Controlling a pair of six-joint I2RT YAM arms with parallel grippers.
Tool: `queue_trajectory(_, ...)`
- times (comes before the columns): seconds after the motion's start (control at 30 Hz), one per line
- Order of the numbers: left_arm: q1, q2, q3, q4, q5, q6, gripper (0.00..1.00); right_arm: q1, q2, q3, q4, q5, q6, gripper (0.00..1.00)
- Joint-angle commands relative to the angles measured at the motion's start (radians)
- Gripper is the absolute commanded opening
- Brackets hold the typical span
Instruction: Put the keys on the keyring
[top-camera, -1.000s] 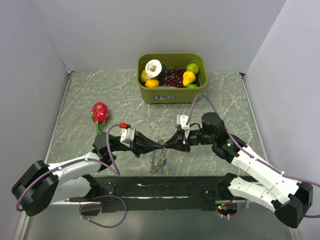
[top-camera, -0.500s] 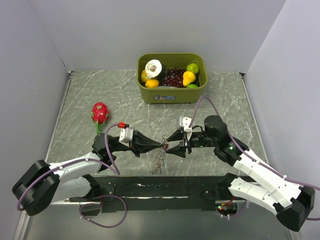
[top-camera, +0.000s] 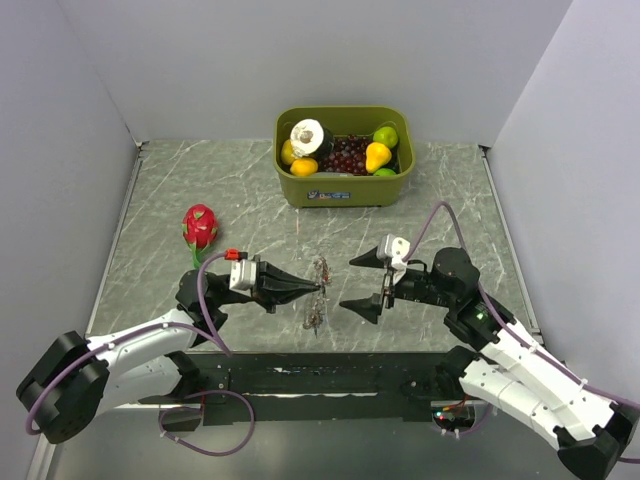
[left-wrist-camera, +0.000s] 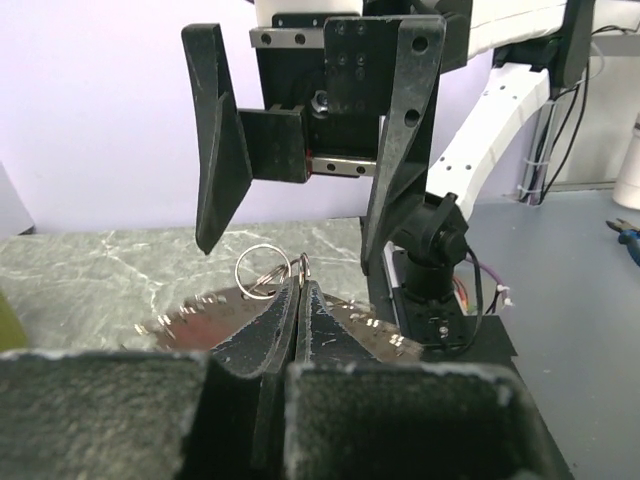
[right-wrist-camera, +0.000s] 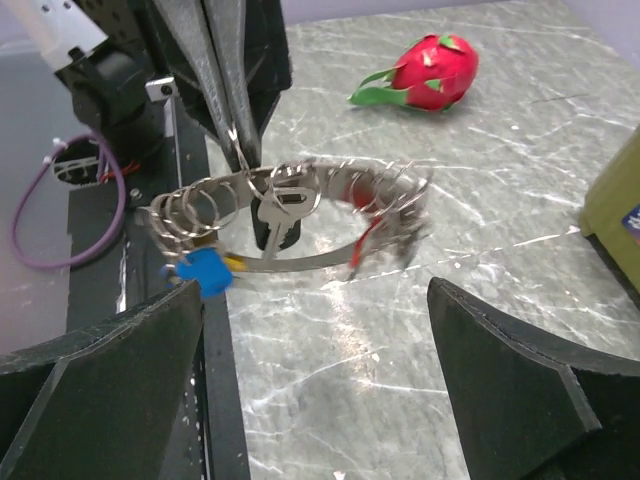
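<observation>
The keyring (right-wrist-camera: 300, 262) is a thin grey metal band bent into a loop, its rim strung with small split rings. The keys (right-wrist-camera: 275, 218) hang from it: one bare silver, a blue-headed key (right-wrist-camera: 205, 272), and a blurred red tag (right-wrist-camera: 368, 235). In the top view it sits at 6 o'clock from the green bin (top-camera: 345, 190). The left gripper (top-camera: 316, 289), at the loop's 9 o'clock, is clenched on one split ring. The right gripper (top-camera: 364, 283), at 3 o'clock, is spread wide, holding nothing.
</observation>
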Motion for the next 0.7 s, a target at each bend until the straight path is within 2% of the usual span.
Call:
queue_trajectory(0.0, 0.007, -0.027, 0.000, 0.053, -0.021, 0.030, 0.01, -0.011, 0.003, 0.004, 0.061, 0.031, 0.023, 1.00)
queue_trajectory(0.17, 0.016, -0.002, 0.009, 0.005, -0.040, 0.054, 0.01, -0.017, 0.017, -0.010, 0.078, 0.044, 0.037, 1.00)
queue_trajectory(0.33, 0.019, 0.133, 0.112, -0.176, -0.072, 0.136, 0.01, -0.025, 0.042, -0.021, 0.078, 0.037, 0.046, 1.00)
queue_trajectory(0.53, 0.091, 0.432, 0.296, -0.026, -0.070, 0.041, 0.01, -0.036, 0.055, -0.019, 0.063, 0.070, 0.054, 1.00)
queue_trajectory(0.67, 0.130, 0.593, 0.348, 0.103, -0.118, -0.025, 0.01, -0.043, 0.051, -0.029, 0.057, 0.081, 0.058, 1.00)
